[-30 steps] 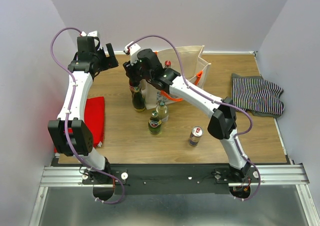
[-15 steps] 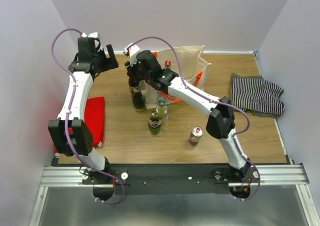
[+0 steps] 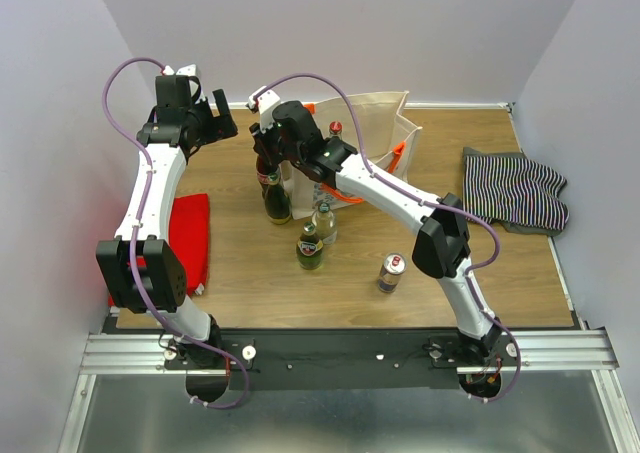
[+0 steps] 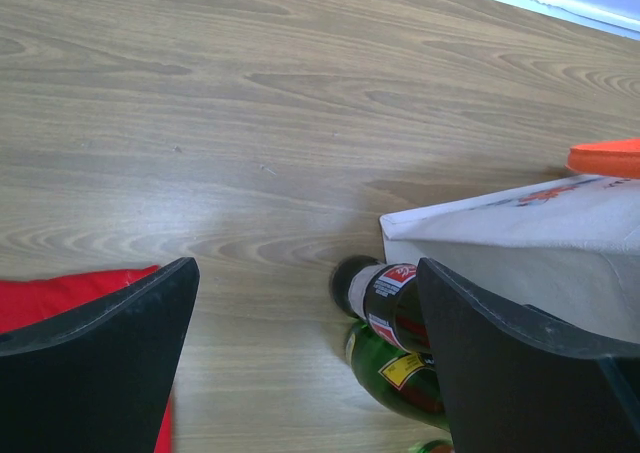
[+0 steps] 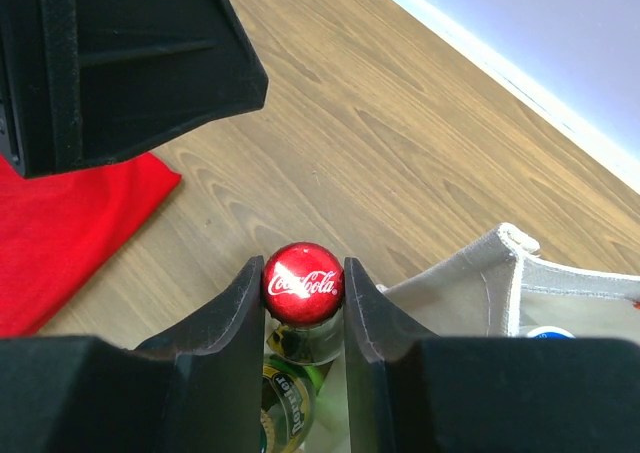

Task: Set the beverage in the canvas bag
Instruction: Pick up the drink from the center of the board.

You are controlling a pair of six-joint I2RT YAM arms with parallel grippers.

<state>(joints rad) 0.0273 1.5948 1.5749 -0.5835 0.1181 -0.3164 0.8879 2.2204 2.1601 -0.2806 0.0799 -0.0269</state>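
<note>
One cola bottle (image 5: 302, 278) stands on the surface (image 3: 260, 283) just beside the bag (image 3: 375, 113), right tool (image 5: 304, 298) pinching its cap, probably to lift it over the rim; left tool (image 4: 307, 273) hangs spread, clear.

Top external: fixed high, above and behind the arm bases, angled down toward the far wall. Takes in the whole table (image 3: 260, 273) from afar.

Left wrist: held well above the wood, tilted steeply down between its own fingers (image 4: 100, 323). Middle range.

Right wrist: very close, looking down along its fingers (image 5: 225, 323) onto the cap of a cola bottle (image 5: 302, 283).

Shared by all three: that bottle, one corner of the canvas bag (image 3: 380, 113), and part of the red cloth (image 3: 185, 233).
</note>
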